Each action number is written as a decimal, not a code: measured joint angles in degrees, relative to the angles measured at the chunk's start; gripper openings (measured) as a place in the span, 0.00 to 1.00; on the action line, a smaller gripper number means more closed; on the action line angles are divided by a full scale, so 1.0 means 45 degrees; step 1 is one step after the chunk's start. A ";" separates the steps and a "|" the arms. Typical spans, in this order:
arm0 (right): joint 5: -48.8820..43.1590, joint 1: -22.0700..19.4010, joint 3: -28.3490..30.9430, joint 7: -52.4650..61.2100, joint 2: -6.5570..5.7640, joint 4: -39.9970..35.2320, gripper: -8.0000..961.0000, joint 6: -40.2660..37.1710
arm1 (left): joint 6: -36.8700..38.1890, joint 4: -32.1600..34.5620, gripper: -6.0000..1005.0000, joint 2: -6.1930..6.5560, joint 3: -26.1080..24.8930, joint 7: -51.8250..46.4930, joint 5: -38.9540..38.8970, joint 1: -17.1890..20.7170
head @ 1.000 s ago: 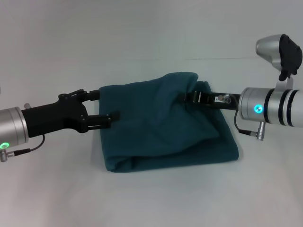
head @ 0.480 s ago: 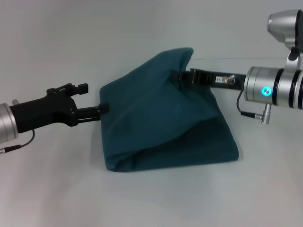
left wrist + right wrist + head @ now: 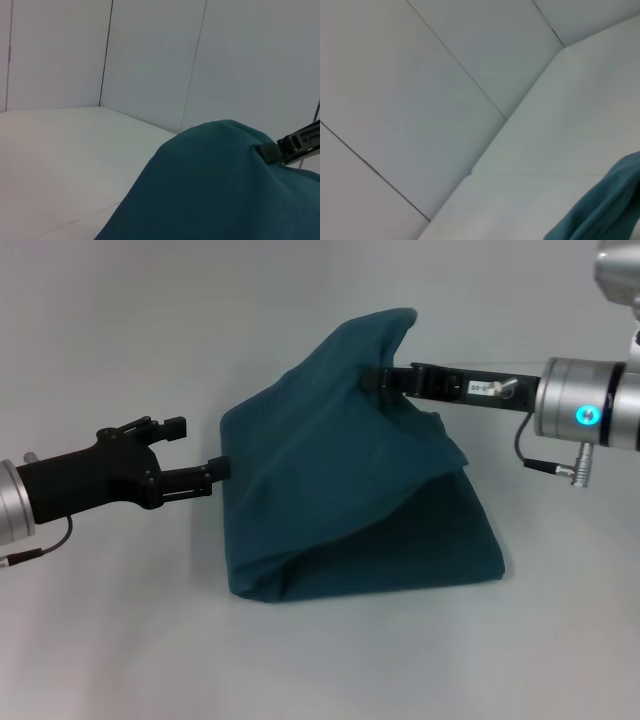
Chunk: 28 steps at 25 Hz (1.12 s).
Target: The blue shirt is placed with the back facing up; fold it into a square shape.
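Observation:
The blue shirt (image 3: 350, 500) lies partly folded at the table's middle, its top layer pulled up into a peak at the back right. My right gripper (image 3: 376, 380) reaches in from the right and is shut on that raised fold just below the peak. My left gripper (image 3: 195, 450) is at the shirt's left edge, open, with its lower fingertip (image 3: 216, 470) hovering above the cloth. In the left wrist view the lifted shirt (image 3: 215, 185) fills the lower part, with the right gripper (image 3: 280, 150) clamped on it. A corner of the shirt (image 3: 605, 210) shows in the right wrist view.
The shirt rests on a plain white table (image 3: 150, 640) with bare surface to the left, to the right and in front. White wall panels (image 3: 150, 60) stand behind the table.
The right gripper has lifted the shirt's top layer higher, turning a low hump into a tall peak. The left gripper has hardly moved and is still at the shirt's left edge.

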 joint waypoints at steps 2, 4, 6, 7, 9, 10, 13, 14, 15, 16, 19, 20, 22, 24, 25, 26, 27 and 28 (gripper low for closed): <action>0.0002 -0.0093 0.0247 0.0005 -0.0020 -0.0049 0.16 -0.0314 | 0.0047 0.0000 0.94 0.0000 0.0000 -0.0069 0.0000 -0.0001; 0.0004 -0.0190 0.0522 0.0004 -0.0061 -0.0056 0.16 -0.0628 | 0.0092 0.0005 0.94 0.0000 0.0000 -0.0125 0.0000 -0.0002; 0.0005 -0.0317 0.0738 -0.0016 -0.0096 -0.0059 0.17 -0.0868 | 0.0119 0.0008 0.94 0.0000 0.0000 -0.0193 0.0000 -0.0004; 0.0005 -0.0389 0.0835 -0.0028 -0.0111 -0.0060 0.17 -0.0945 | 0.0124 0.0011 0.94 -0.0001 0.0000 -0.0255 -0.0001 -0.0005; 0.0000 -0.0536 0.0915 -0.0035 -0.0158 -0.0063 0.18 -0.1007 | 0.0126 0.0012 0.94 -0.0008 -0.0001 -0.0279 -0.0001 -0.0006; -0.0009 -0.0603 0.0929 -0.0036 -0.0177 -0.0064 0.18 -0.1018 | 0.0129 0.0013 0.94 -0.0016 0.0000 -0.0286 0.0000 -0.0005; -0.0034 -0.0852 0.0942 -0.0032 -0.0230 -0.0068 0.18 -0.1018 | 0.0143 0.0013 0.94 -0.0050 0.0030 -0.0312 0.0000 -0.0005; -0.0049 -0.0919 0.0957 -0.0032 -0.0237 -0.0068 0.19 -0.0996 | 0.0145 0.0012 0.94 -0.0058 0.0042 -0.0327 0.0000 -0.0006; -0.0064 -0.1018 0.0987 -0.0033 -0.0250 -0.0069 0.19 -0.0965 | 0.0146 0.0010 0.94 -0.0067 0.0060 -0.0348 0.0000 -0.0006; -0.0068 -0.1093 0.1016 -0.0034 -0.0263 -0.0069 0.19 -0.0951 | 0.0147 0.0004 0.94 -0.0073 0.0075 -0.0400 0.0000 -0.0014; -0.0078 -0.1354 0.1072 -0.0071 -0.0312 -0.0008 0.20 -0.0919 | 0.0148 -0.0002 0.94 -0.0078 0.0106 -0.0522 0.0029 -0.0054; -0.0081 -0.1414 0.1075 -0.0085 -0.0332 0.0038 0.20 -0.0901 | 0.0148 -0.0005 0.94 -0.0078 0.0114 -0.0547 0.0043 -0.0067; -0.0105 -0.1523 0.1078 -0.0109 -0.0396 0.0226 0.20 -0.0783 | 0.0147 -0.0025 0.94 -0.0078 0.0128 -0.0590 0.0076 -0.0101; -0.0156 -0.1576 0.1077 -0.0124 -0.0466 0.0554 0.21 -0.0565 | 0.0147 -0.0053 0.94 -0.0082 0.0146 -0.0604 0.0096 -0.0126; -0.0177 -0.1587 0.1065 -0.0149 -0.0515 0.0756 0.21 -0.0407 | 0.0146 -0.0066 0.94 -0.0088 0.0162 -0.0607 0.0103 -0.0135; -0.0194 -0.1593 0.1043 -0.0199 -0.0557 0.0955 0.21 -0.0268 | 0.0146 -0.0070 0.94 -0.0094 0.0192 -0.0610 0.0108 -0.0140; -0.0203 -0.1594 0.1018 -0.0297 -0.0602 0.1178 0.22 -0.0076 | 0.0135 -0.0078 0.94 -0.0098 0.0229 -0.0627 0.0110 -0.0145; -0.0217 -0.1595 0.0994 -0.0416 -0.0639 0.1388 0.22 0.0100 | 0.0114 -0.0088 0.94 -0.0104 0.0279 -0.0662 0.0109 -0.0149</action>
